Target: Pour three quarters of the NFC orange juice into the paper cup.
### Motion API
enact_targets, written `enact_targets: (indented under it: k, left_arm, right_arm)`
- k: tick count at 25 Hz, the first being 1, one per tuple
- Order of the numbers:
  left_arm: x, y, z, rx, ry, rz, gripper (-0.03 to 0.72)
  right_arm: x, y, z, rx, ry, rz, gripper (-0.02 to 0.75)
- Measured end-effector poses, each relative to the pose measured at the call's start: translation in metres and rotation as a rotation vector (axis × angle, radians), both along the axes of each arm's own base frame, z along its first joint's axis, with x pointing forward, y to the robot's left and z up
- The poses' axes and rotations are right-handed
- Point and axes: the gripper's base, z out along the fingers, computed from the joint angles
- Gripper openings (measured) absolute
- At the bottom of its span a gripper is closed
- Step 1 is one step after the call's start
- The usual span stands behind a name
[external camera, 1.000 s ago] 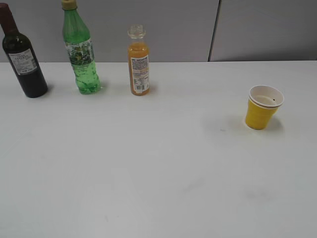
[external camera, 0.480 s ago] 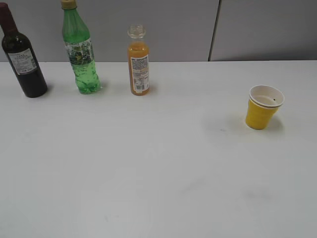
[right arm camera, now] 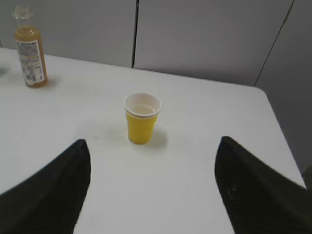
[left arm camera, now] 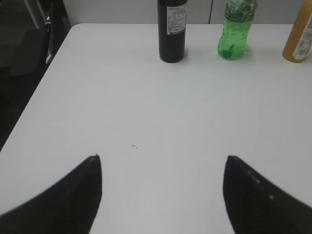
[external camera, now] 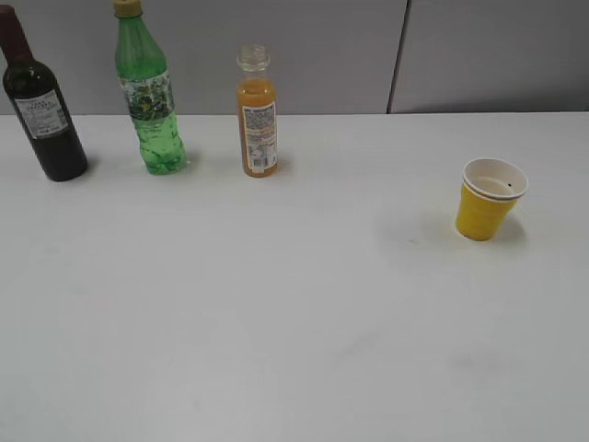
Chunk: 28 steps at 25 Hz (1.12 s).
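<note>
The NFC orange juice (external camera: 259, 115) is a small clear bottle of orange liquid with a white label and an uncapped wide neck. It stands upright at the back of the white table; it also shows in the right wrist view (right arm camera: 30, 51) and at the edge of the left wrist view (left arm camera: 300, 36). The yellow paper cup (external camera: 490, 200) stands upright at the right; it also shows in the right wrist view (right arm camera: 142, 118). My left gripper (left arm camera: 161, 161) is open and empty over bare table. My right gripper (right arm camera: 153, 146) is open and empty, short of the cup. Neither gripper shows in the exterior view.
A dark wine bottle (external camera: 41, 106) and a taller green bottle (external camera: 147, 92) stand left of the juice along the back. A grey wall runs behind the table (external camera: 276, 304). The table's left edge (left arm camera: 34, 92) and right edge (right arm camera: 278, 126) show in the wrist views.
</note>
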Motion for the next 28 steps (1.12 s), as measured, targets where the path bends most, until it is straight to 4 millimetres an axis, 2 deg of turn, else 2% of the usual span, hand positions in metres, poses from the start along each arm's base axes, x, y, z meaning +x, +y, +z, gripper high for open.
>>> enact_targets:
  k: [4, 9, 18, 28]
  left_arm:
    - [0.0, 0.0, 0.0, 0.0, 0.0, 0.0, 0.589]
    - [0.0, 0.0, 0.0, 0.0, 0.0, 0.0, 0.589]
    - [0.0, 0.0, 0.0, 0.0, 0.0, 0.0, 0.589]
    - [0.0, 0.0, 0.0, 0.0, 0.0, 0.0, 0.589]
  right_arm:
    - [0.005, -0.001, 0.004, 0.002, -0.095, -0.015, 0.592]
    - [0.025, -0.001, 0.005, 0.0, -0.09, -0.024, 0.593]
    - [0.083, 0.001, 0.012, -0.041, -0.084, -0.032, 0.592]
    - [0.144, -0.002, 0.0, -0.046, -0.101, -0.102, 0.593]
